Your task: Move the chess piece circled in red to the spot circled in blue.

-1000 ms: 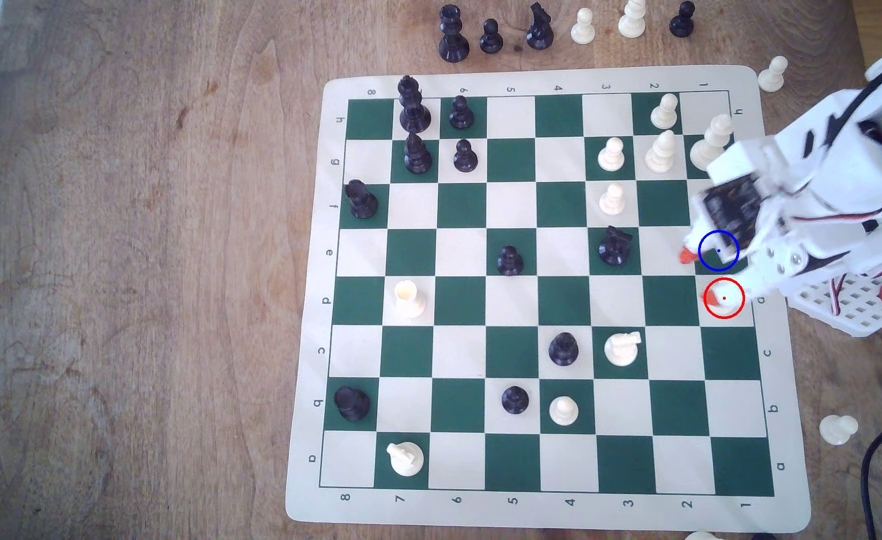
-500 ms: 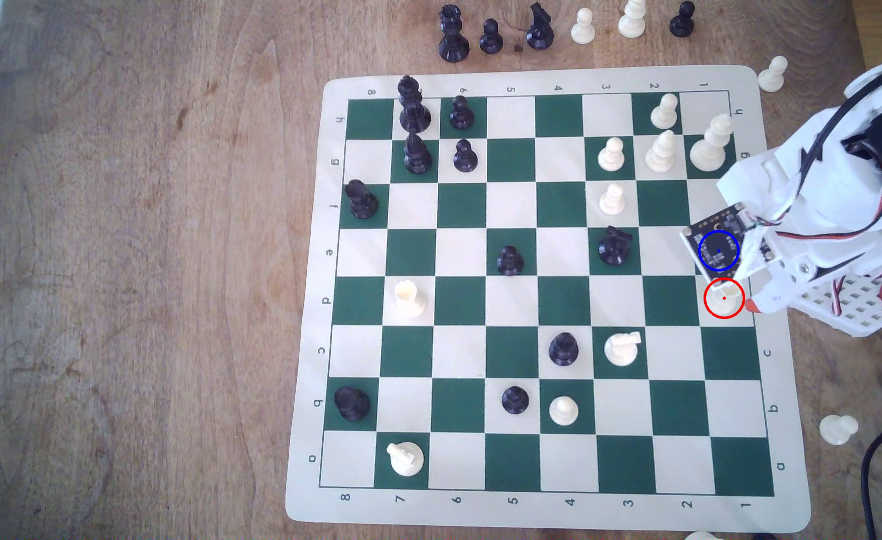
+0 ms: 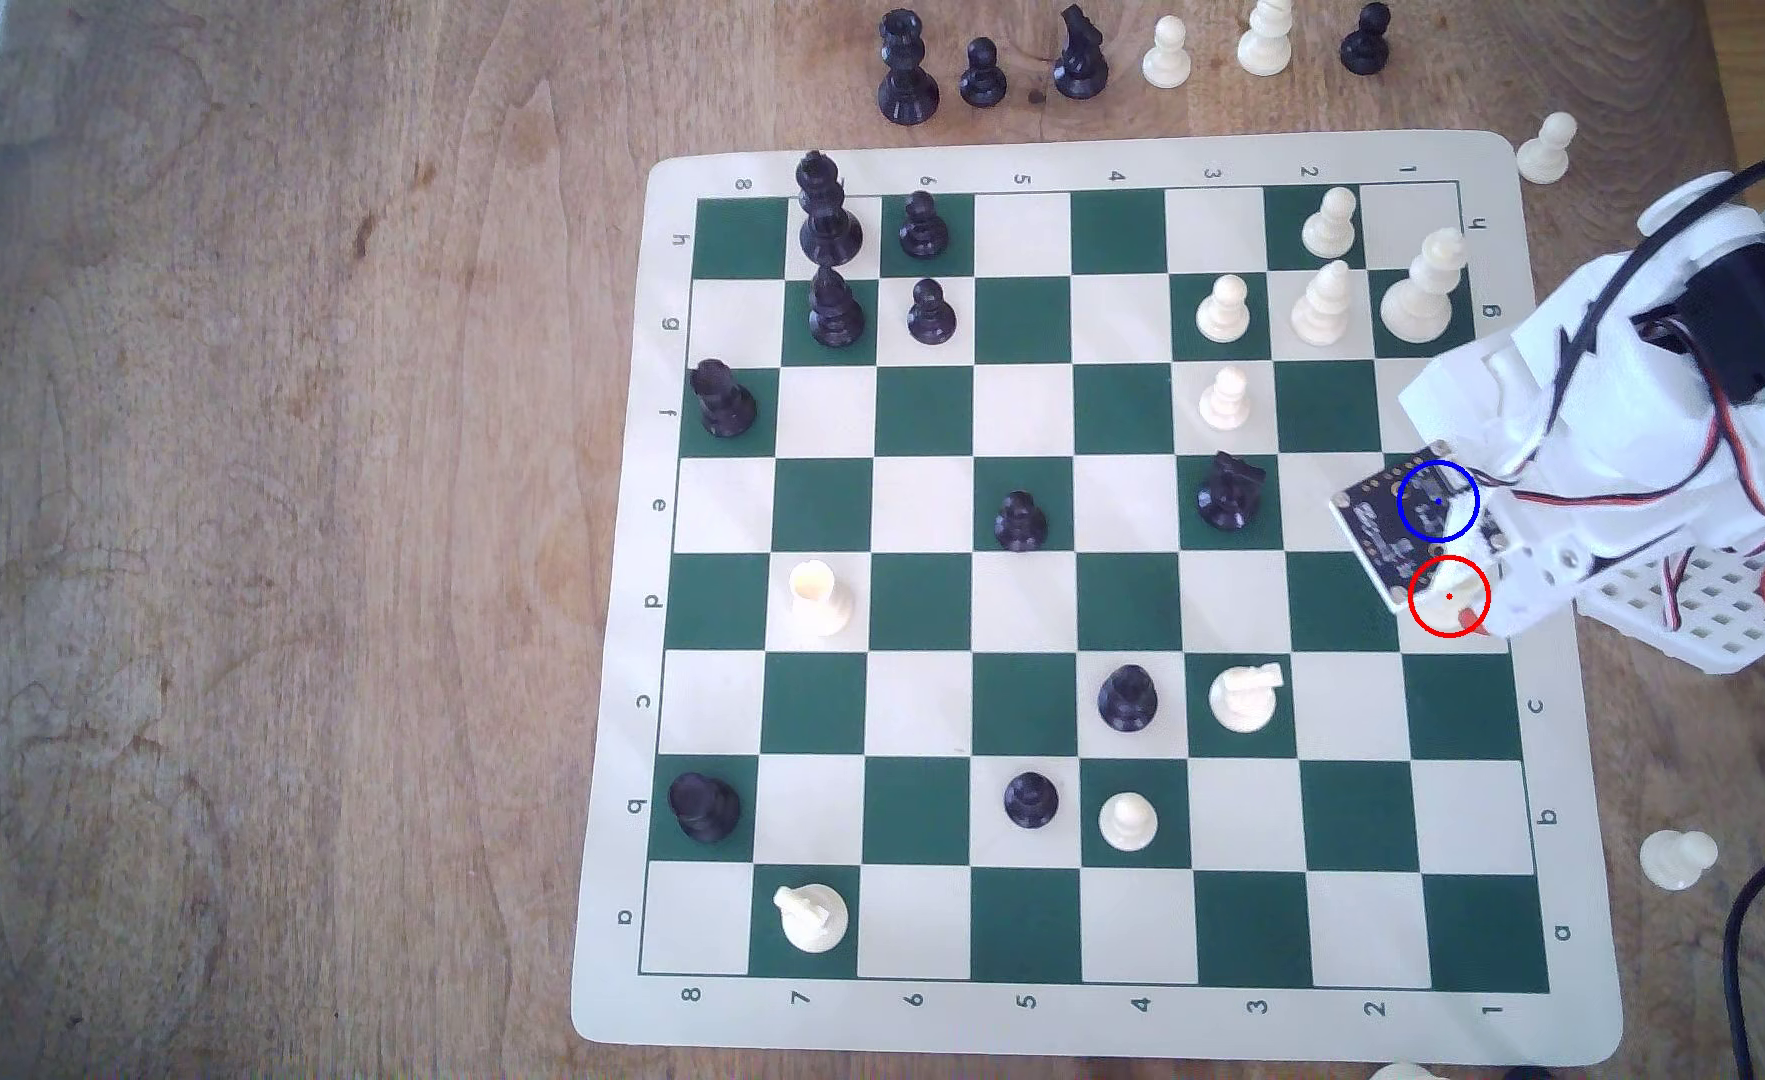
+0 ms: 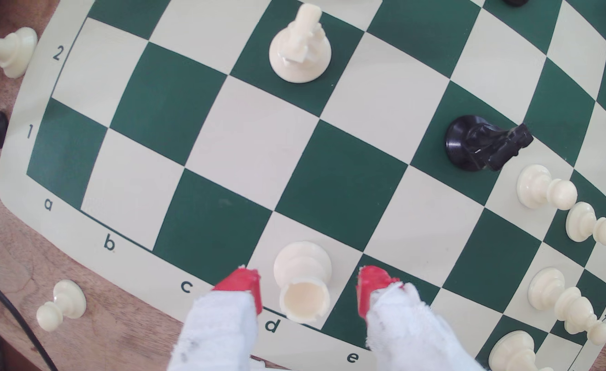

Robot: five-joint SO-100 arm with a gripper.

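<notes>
Cream rook [image 4: 303, 281] upright on the cream d1 square at the mat [image 4: 19, 185] edge, sitting between the gripper [image 4: 308, 290] fingertips [image 4: 244, 283], untouched. Gripper spread wide, grasping nothing. Fingers white, fuzzy-wrapped, red-tipped. Rook smooth plastic, flared base, notched hollow crown. Blue-ringed spot [image 4: 401, 281] green, adjacent.

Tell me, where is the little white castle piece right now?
The white rook stands on the cream square by the letter d at the mat's edge, between the open red-tipped fingers, untouched. In the exterior view that is the red-ringed square on the exterior view's right.
</notes>
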